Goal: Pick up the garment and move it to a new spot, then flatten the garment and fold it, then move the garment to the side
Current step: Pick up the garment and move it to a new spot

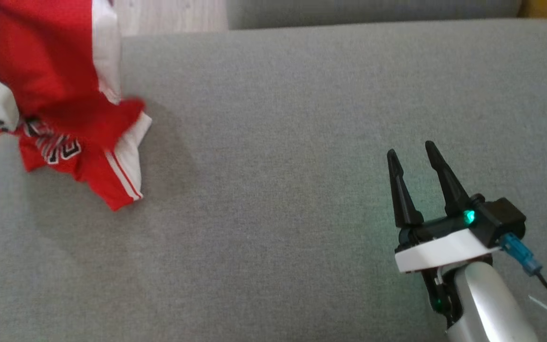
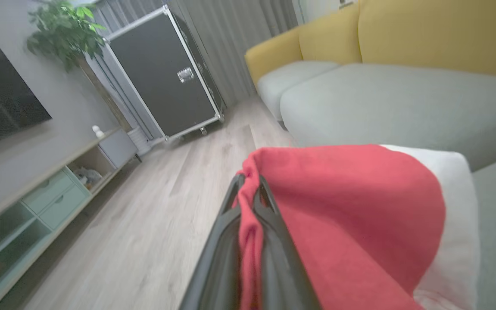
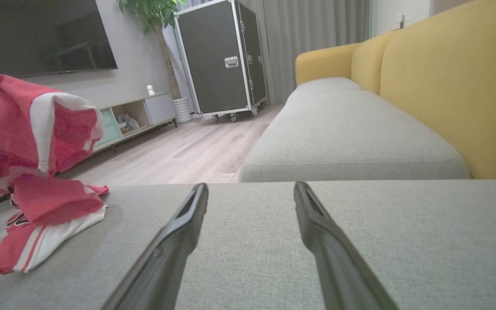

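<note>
A broad grey seat cushion (image 1: 302, 118) carries the work, with a wooden floor (image 2: 144, 215) beyond its far-left edge. At the cushion's left side is a red and white sports jersey (image 1: 50, 61) with black-and-white lettering and striped white trim. Its upper part is raised in a bunch, while its lower folds and a striped corner rest on the cushion.

The left gripper (image 2: 250, 183) is clamped on the jersey. In its wrist view the two dark fingers are pressed together on a narrow ridge of red cloth, and the rest drapes off to one side. The right gripper (image 1: 410, 148) is well away on the cushion's right side, with its fingers spread apart, nothing between them, and bare grey fabric under them.

The pinch looks like the main risk. It takes only a thin fold near the fingertips, so the hanging weight of the cloth, or drag from the part that lies on the cushion, could pull the fold free during the carry. A drop here could send the jersey over the far edge onto the floor.

The single hold point is a second concern. The jersey hangs crumpled from it and may land twisted or doubled on itself, which would make flattening harder. The right gripper is too far off to steady it.
</note>
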Robot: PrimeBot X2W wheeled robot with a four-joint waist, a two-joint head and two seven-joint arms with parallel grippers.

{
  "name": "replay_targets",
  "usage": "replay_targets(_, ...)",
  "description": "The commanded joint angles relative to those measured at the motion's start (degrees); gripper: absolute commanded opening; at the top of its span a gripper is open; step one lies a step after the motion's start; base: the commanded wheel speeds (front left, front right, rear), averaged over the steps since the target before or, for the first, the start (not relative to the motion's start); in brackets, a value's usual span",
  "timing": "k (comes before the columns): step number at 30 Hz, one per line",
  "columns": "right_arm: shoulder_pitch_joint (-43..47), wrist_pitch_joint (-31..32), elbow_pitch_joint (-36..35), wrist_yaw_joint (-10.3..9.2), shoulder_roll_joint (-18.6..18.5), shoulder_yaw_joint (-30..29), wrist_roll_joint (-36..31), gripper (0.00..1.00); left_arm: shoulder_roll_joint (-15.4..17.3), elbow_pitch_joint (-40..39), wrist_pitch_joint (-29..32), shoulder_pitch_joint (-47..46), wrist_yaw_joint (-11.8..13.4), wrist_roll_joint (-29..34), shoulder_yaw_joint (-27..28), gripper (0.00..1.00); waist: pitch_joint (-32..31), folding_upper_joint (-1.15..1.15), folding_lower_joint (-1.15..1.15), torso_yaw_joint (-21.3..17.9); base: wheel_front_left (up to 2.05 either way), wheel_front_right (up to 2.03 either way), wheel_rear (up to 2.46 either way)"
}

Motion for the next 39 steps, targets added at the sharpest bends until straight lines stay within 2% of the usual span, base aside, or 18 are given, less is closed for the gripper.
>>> replay_targets(1, 0.2, -0.6, -1.5, 0.23, -0.2, 1.3, 0.4, 1.00, 2.9, -2.2, -2.2, -3.8, 1.0, 0.1, 2.8, 0.00, -1.7, 0.00, 0.00, 0.7, 0.00, 0.00, 0.00)
replay_targets(4, 1.5, -0.6, -1.1, 0.23, -0.2, 1.1, 1.0, 1.00, 2.7, -6.0, -5.3, -4.1, 2.8, -0.3, 4.2, 0.00, -3.9, 0.00, 0.00, 1.4, 0.00, 0.00, 0.00)
replay_targets(10, 2.8, -0.6, -0.7, 0.23, -0.2, 1.4, 1.7, 1.00, 2.2, -13.6, -6.7, -1.6, 4.6, -0.6, 4.8, 0.00, -6.0, 0.00, 0.00, 1.9, 0.00, 0.00, 0.00)
replay_targets(19, 3.0, -0.6, -0.7, 0.23, -0.2, 2.4, 2.1, 1.00, -0.2, -23.9, -3.1, 3.0, 5.6, -1.3, 2.0, 0.00, -7.4, 0.00, 0.00, -0.1, 0.00, 0.00, 0.00)
replay_targets(28, 1.6, -0.6, -1.7, 0.23, -0.2, 0.5, 1.6, 1.00, -6.1, -31.8, 1.9, 8.6, 6.7, -1.8, -3.9, 0.00, -6.1, 0.00, 0.00, -7.6, 0.00, 0.00, 0.00)
replay_targets(35, -0.1, -0.6, -3.6, 0.23, -0.2, -0.2, 1.3, 1.00, -12.9, -30.5, 2.0, 9.4, 6.4, -1.5, -7.9, 0.00, -2.7, 0.00, 0.00, -15.0, 0.00, 0.00, 0.00)
replay_targets(39, -1.3, -0.6, -5.0, 0.23, -0.2, -0.5, 2.2, 1.00, -16.8, -27.1, 0.9, 7.2, 5.1, -0.2, -10.3, 0.00, -0.1, 0.00, 0.00, -18.3, 0.00, 0.00, 0.00)
